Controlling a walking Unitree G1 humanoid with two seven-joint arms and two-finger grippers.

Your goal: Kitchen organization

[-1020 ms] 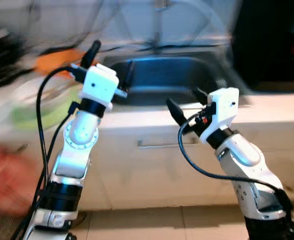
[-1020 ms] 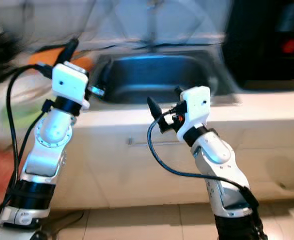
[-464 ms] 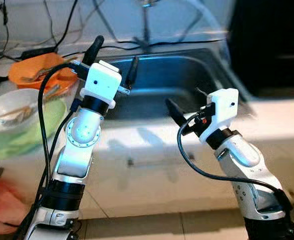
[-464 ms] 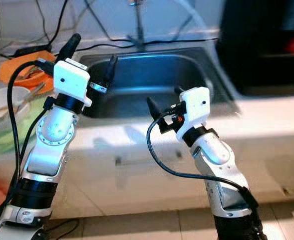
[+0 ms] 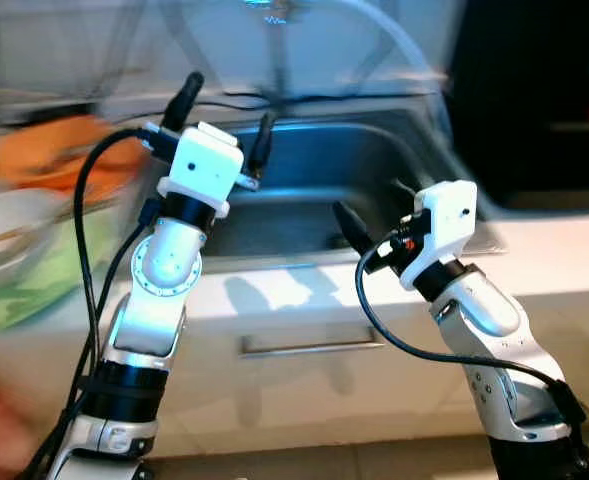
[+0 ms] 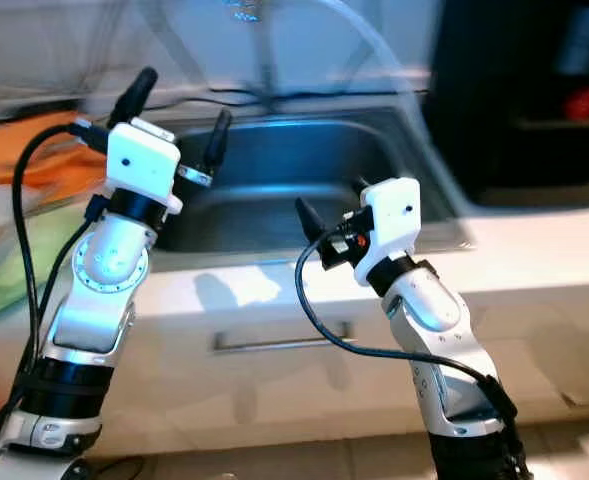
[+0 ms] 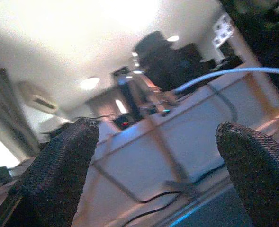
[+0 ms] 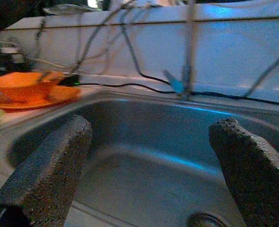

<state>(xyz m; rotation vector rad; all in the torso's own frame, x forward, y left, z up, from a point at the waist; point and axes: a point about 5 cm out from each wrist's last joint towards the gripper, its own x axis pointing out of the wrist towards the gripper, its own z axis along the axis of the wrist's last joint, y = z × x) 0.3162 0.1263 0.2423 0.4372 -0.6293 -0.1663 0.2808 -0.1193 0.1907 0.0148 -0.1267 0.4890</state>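
A stainless steel sink (image 5: 344, 165) is set into the pale counter straight ahead. My left gripper (image 5: 229, 105) is raised over the sink's left rim, pointing up and away, open with nothing between its fingers (image 7: 58, 175). My right gripper (image 5: 369, 205) hovers over the sink's front edge, also open and empty. The right wrist view looks between its pads (image 8: 44, 175) into the basin (image 8: 144, 156) towards the drain (image 8: 205, 220). Left of the sink stand an orange bowl (image 8: 23, 85), a white bowl (image 5: 14, 215) and a green plate (image 5: 34, 280), all blurred in the eye views.
A faucet (image 5: 274, 40) rises behind the sink, with dark cables along the back wall. A large dark appliance (image 5: 544, 90) stands on the counter at the right. Below the counter edge is a drawer with a metal handle (image 5: 309, 347).
The whole picture has shifted and blurred, so the camera moved; the counter front now sits lower in view. Both arms hold the same pose with open fingers.
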